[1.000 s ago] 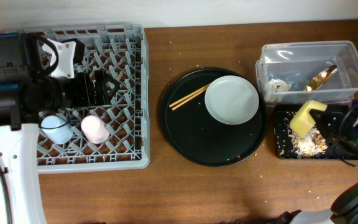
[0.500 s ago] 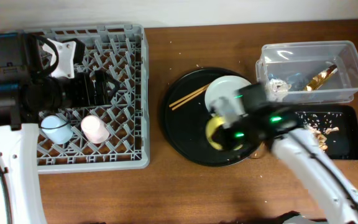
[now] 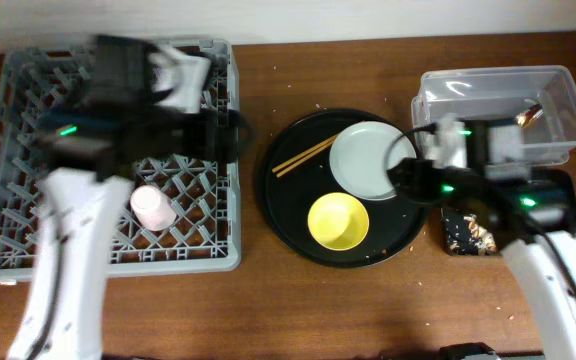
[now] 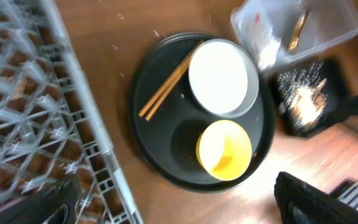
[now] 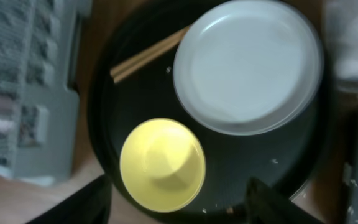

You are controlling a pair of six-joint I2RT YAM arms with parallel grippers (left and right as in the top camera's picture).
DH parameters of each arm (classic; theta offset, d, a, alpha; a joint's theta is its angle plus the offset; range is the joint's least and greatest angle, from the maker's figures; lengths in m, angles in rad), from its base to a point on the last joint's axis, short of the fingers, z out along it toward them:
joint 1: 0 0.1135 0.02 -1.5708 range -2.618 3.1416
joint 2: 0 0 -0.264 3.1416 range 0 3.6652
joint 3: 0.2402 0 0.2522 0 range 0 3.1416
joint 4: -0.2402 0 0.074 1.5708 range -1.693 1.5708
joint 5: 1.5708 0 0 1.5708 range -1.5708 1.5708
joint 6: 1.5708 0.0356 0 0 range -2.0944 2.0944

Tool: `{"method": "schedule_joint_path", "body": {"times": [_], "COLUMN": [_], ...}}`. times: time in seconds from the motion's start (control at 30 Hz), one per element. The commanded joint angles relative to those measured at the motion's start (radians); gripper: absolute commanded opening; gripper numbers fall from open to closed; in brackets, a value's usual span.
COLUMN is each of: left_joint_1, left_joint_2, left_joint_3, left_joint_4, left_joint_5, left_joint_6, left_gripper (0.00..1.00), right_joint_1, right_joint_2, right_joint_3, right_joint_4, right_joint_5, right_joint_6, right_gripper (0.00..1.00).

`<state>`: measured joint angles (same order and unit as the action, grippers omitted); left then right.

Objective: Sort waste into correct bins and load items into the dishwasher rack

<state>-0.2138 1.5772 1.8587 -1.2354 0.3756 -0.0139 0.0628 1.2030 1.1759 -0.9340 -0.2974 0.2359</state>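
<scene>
The yellow bowl [image 3: 338,221] sits upright on the round black tray [image 3: 298,225], free of any grip. My right gripper [image 3: 400,180] hovers open high above the tray, and in its wrist view the bowl [image 5: 162,165] lies between and ahead of the spread fingers [image 5: 73,205]. The grey-white plate [image 3: 371,160] and chopsticks [image 3: 303,157] share that tray. A pink cup [image 3: 153,207] stands in the dishwasher rack [image 3: 8,130]. My left gripper [image 3: 230,135] is open over the rack's right edge. Tissue [image 3: 451,135] and a gold wrapper [image 3: 528,113] lie in the clear tub [image 3: 558,85]. Scraps [image 3: 468,235] lie in the black bin [image 3: 450,200].
Brown tabletop with a few crumbs lies between the rack and the round tray. The left wrist view looks down on the tray [image 4: 154,143], the plate [image 4: 222,78], the bowl [image 4: 224,149] and the rack's edge [image 4: 98,143]. The two bins sit close together at the right.
My right gripper carried the yellow bowl from over the black bin to the round tray and let it go. My left arm moved a little over the rack toward its right edge.
</scene>
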Motion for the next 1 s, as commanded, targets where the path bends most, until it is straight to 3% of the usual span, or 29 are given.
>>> {"method": "schedule_joint_path", "body": {"times": [0.0, 0.03, 0.07, 0.13, 0.27, 0.33, 0.8, 0.83, 0.87, 0.97], "left_joint_1": [-0.171, -0.209, -0.244, -0.259, -0.259, -0.261, -0.277, -0.277, -0.277, -0.276], "left_joint_2": [0.195, 0.273, 0.389, 0.515, 0.703, 0.736, 0.781, 0.784, 0.785, 0.738], "left_joint_3": [-0.026, -0.026, -0.026, -0.026, -0.026, -0.026, -0.026, -0.026, -0.026, -0.024], "left_joint_4": [0.161, 0.238, 0.339, 0.451, 0.585, 0.592, 0.529, 0.534, 0.527, 0.468], "left_joint_5": [-0.257, -0.257, -0.272, -0.272, -0.268, -0.268, -0.242, -0.241, -0.241, -0.242], "left_joint_6": [0.019, 0.031, 0.143, 0.227, 0.317, 0.323, 0.327, 0.327, 0.326, 0.266], "left_gripper": [0.99, 0.98, 0.78, 0.55, 0.37, 0.32, 0.29, 0.12, 0.00, 0.00], "right_joint_1": [-0.117, -0.123, -0.122, -0.122, -0.122, -0.122, -0.122, -0.122, -0.122, -0.122], "right_joint_2": [-0.016, -0.012, -0.011, -0.010, 0.015, 0.037, 0.053, 0.053, 0.053, 0.053], "right_joint_3": [0.006, 0.006, 0.006, 0.006, 0.005, 0.005, 0.005, 0.005, 0.005, 0.005], "right_joint_4": [-0.092, -0.120, -0.137, -0.137, -0.137, -0.137, -0.151, -0.151, -0.151, -0.149], "right_joint_5": [-0.111, -0.111, -0.111, -0.111, -0.111, -0.111, -0.111, -0.111, -0.111, -0.111], "right_joint_6": [0.008, 0.004, 0.004, 0.005, 0.005, 0.005, 0.005, 0.005, 0.005, 0.005], "right_gripper": [0.72, 0.72, 0.72, 0.72, 0.72, 0.72, 0.71, 0.71, 0.71, 0.71]}}
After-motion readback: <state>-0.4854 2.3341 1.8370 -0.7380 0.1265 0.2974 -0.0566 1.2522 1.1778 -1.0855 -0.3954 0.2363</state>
